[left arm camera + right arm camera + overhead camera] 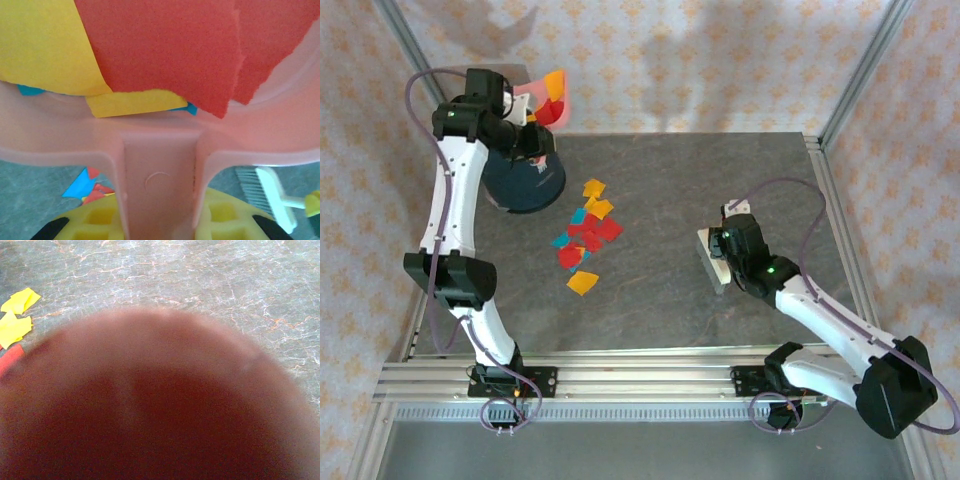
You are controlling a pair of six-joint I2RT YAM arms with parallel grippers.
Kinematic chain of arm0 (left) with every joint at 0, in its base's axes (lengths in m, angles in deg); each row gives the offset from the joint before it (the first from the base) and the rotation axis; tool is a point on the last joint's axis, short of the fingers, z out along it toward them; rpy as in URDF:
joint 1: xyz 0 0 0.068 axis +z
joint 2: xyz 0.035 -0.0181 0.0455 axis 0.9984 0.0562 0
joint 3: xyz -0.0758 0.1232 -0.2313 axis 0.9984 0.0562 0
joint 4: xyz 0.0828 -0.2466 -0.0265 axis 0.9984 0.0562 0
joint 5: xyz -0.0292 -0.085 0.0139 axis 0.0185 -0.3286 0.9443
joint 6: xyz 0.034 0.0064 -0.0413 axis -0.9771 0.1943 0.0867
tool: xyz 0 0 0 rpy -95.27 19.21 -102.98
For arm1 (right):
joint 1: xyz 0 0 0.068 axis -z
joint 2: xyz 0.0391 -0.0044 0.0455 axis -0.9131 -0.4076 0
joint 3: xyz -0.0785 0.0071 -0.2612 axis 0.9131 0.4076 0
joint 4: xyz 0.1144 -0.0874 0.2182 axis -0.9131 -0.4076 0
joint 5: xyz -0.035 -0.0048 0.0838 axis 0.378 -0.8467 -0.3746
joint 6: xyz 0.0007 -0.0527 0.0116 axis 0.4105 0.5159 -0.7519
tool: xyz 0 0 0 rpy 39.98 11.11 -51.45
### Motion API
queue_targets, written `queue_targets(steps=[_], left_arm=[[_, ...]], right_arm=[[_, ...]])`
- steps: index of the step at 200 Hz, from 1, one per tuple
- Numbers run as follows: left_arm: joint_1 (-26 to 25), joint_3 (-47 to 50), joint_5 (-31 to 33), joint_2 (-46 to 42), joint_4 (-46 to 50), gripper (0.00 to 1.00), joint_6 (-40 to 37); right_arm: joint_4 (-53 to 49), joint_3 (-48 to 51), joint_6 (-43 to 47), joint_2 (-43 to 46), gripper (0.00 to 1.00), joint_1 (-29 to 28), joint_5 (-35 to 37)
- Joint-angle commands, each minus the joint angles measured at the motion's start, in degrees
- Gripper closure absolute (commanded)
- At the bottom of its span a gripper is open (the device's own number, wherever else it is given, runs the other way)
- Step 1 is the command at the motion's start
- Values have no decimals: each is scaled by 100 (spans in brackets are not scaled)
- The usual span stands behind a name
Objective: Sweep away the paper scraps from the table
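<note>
My left gripper point(527, 128) is raised at the far left, shut on the handle point(159, 185) of a pink dustpan point(542, 100). The pan is tilted above a dark blue bin point(525, 185). Large red point(165, 50) and yellow point(40, 45) paper scraps lie in the pan. Several more paper scraps point(586, 236) in red, orange and teal lie in a loose cluster on the table point(680, 180) left of centre. My right gripper point(722, 246) rests low at the right of the table, shut on a white brush point(711, 260). A blurred reddish-brown mass hides its jaws in the right wrist view.
Yellow scraps point(17, 300) and a red one point(10, 357) show at the left edge of the right wrist view. The brush point(265, 192) also shows below the pan. Silver rails point(620, 375) edge the table, with upright posts at the corners.
</note>
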State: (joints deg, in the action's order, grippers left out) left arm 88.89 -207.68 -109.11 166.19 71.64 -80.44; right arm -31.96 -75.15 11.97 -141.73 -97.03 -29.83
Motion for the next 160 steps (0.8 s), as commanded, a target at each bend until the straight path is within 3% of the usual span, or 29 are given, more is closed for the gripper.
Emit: queue_targets(steps=[1, 84, 160], left_arm=[[217, -4, -690, 6, -484, 100, 413], [869, 775, -1741, -75, -1882, 100, 1499], [1168, 1939, -2572, -266, -3960, 100, 3218]], right_arm=[[13, -86, -107, -8, 100, -26, 9], [-4, -112, -111, -131, 100, -21, -70], [-26, -163, -103, -228, 100, -25, -141]])
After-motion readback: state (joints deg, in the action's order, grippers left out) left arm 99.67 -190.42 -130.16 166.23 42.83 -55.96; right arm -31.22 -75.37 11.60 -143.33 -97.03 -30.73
